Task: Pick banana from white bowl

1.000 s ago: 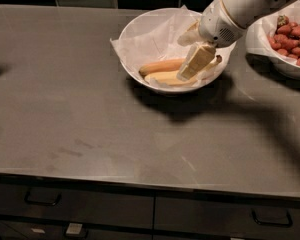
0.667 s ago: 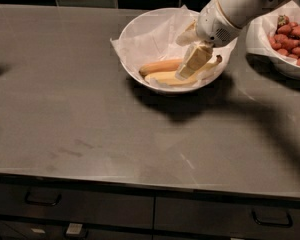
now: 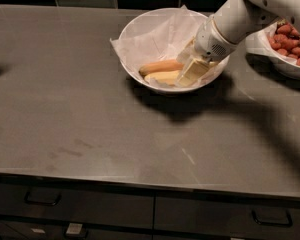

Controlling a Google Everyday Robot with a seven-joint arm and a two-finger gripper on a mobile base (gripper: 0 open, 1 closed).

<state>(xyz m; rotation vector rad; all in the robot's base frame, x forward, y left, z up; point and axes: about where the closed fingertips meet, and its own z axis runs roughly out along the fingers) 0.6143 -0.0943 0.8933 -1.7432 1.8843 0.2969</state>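
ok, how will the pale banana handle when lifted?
Probably stiff: banana holds its curve lying in the white bowl. Smooth skin may slip; gripper sits near its middle, but it could pivot. Crinkled paper might drag along.

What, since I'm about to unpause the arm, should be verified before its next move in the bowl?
1. The gripper is down inside the white bowl: ok.
2. It is near the middle of the banana, not at the orange banana behind: ok.
3. Firm hold on the banana: cannot tell.
4. The paper liner is out of the grasp: cannot tell.
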